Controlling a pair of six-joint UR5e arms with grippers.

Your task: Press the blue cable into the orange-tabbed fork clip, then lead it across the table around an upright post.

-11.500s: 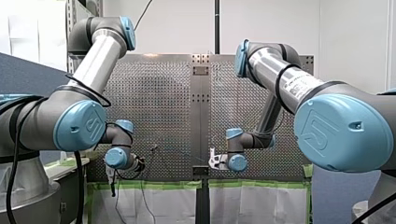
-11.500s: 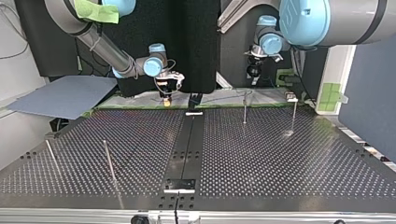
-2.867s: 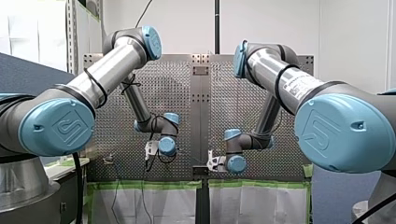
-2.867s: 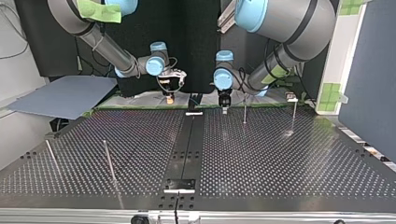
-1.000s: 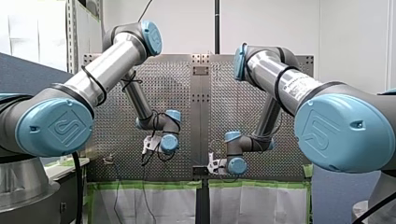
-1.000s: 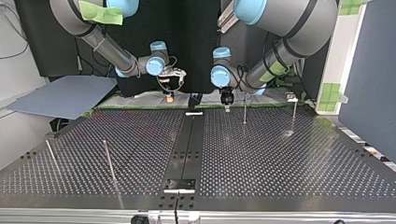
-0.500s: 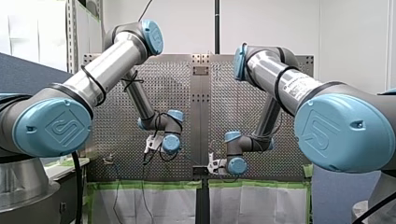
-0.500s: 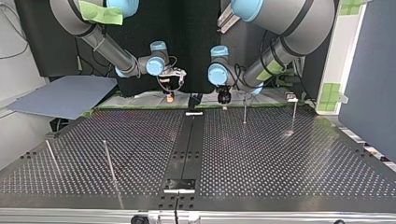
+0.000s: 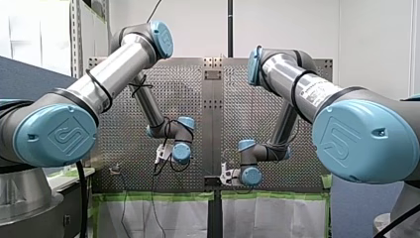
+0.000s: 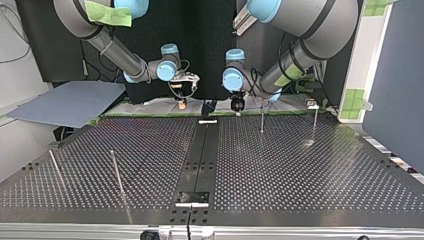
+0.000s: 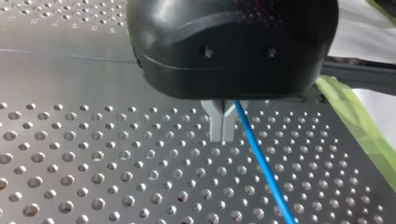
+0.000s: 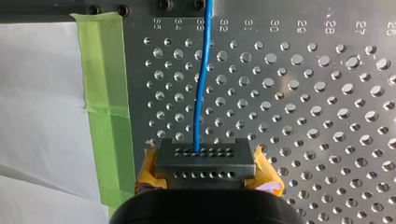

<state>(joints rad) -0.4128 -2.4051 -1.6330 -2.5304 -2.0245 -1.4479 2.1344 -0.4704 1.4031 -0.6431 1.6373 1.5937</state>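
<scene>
In the left wrist view my left gripper (image 11: 223,136) has its metal fingers pressed together, low over the perforated table (image 11: 93,177). The blue cable (image 11: 262,164) comes out beside them and runs on over the holes. In the right wrist view my right gripper's yellow pads stand apart on either side of a grey block with holes, from which the blue cable (image 12: 201,84) leads straight ahead. In the top view both grippers hang at the table's far edge: my right gripper (image 10: 182,103) left of the centre strip, my left gripper (image 10: 237,105) just right of it. No orange-tabbed clip shows clearly.
Thin upright posts stand on the table: two near the far edge (image 10: 261,118) (image 10: 315,122) and two near the front at the top view's left (image 10: 116,172) (image 10: 55,167). Green tape (image 12: 105,93) lines the table edge. A grey sheet (image 10: 70,102) lies off the table.
My left gripper has shifted a good way to the top view's left, closer to the centre strip. My right arm has stayed where it was.
</scene>
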